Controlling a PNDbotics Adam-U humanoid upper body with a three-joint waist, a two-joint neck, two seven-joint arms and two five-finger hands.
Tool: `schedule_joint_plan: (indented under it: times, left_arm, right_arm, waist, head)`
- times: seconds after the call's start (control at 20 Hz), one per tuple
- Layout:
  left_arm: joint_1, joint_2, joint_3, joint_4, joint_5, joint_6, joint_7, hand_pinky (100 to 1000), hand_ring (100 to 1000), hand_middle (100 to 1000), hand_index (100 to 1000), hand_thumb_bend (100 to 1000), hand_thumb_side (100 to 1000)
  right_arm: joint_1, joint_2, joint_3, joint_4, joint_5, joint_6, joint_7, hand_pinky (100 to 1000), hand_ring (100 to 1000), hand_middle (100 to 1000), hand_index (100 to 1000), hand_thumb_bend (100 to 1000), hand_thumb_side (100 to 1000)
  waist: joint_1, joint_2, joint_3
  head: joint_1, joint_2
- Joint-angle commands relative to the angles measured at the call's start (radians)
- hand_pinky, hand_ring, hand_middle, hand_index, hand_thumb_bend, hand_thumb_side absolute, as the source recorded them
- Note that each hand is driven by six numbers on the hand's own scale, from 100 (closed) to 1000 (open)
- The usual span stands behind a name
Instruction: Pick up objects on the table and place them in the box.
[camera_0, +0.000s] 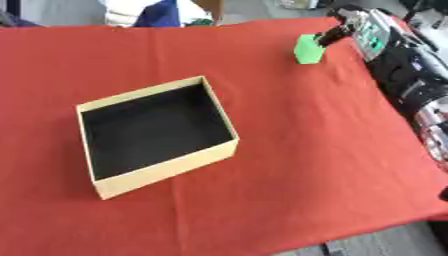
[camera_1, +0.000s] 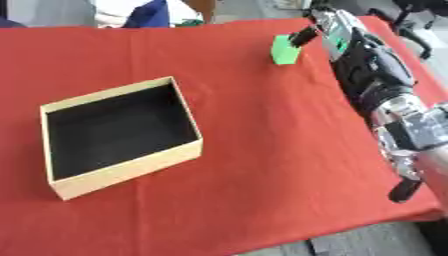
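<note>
Fingers: dark fingers (camera_1: 302, 36) of the right hand (camera_1: 322, 26) reach the right edge of a small bright green block (camera_1: 283, 49); they look to be touching or pinching it, but whether they are clenched round it I cannot tell.
Right hand and arm: black with silver parts, stretched along the table's right side from the lower right up to the far right corner; a small green patch shows on the side of the hand.
Green block, place: at the far right of the table, near its back edge, well apart from the box.
Green block, axis: slightly taller than wide as seen, its long side running roughly away from the camera; whether it rests flat on the cloth or is tipped up I cannot tell.
Green block, look: plain, flat-faced, angular outline, one solid colour, no markings visible.
Box: an open, tan cardboard box with a black inside (camera_0: 166, 168), left of centre, turned askew so one corner points toward the near edge; nothing shows inside it.
Table: covered with a red cloth (camera_0: 289, 150), faintly creased.
Left hand: not visible in either view.
</note>
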Motion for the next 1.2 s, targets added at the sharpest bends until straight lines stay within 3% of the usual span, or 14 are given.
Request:
schedule_joint_plan:
  times: [0.05, 0.6, 1.2]
  left_arm:
    - [-0.012, 0.012, 0.004, -0.019, -0.004, -0.002, -0.005, 677, 641, 595, 798, 100, 636]
    - [-0.016, 0.010, 0.004, -0.019, -0.004, -0.006, -0.012, 678, 643, 596, 802, 100, 637]
    - [-0.016, 0.012, 0.004, -0.019, -0.004, -0.006, -0.020, 678, 643, 597, 804, 100, 636]
  right_arm:
    - [-0.025, -0.024, -0.018, -0.027, 0.047, -0.004, 0.036, 832, 935, 1000, 1000, 100, 264]
    - [-0.016, -0.017, -0.025, -0.029, 0.125, -0.003, 0.060, 841, 943, 1000, 1000, 100, 288]
    - [-0.017, -0.019, -0.028, -0.050, 0.140, -0.014, 0.050, 839, 937, 1000, 1000, 100, 274]
  waist:
    - [0.002, -0.016, -0.002]
    - [0.004, -0.009, 0.010]
    - [0.004, -0.015, 0.001]
  head:
    - [-0.005, -0.006]
    - [-0.015, -0.016]
    - [-0.016, -0.009]
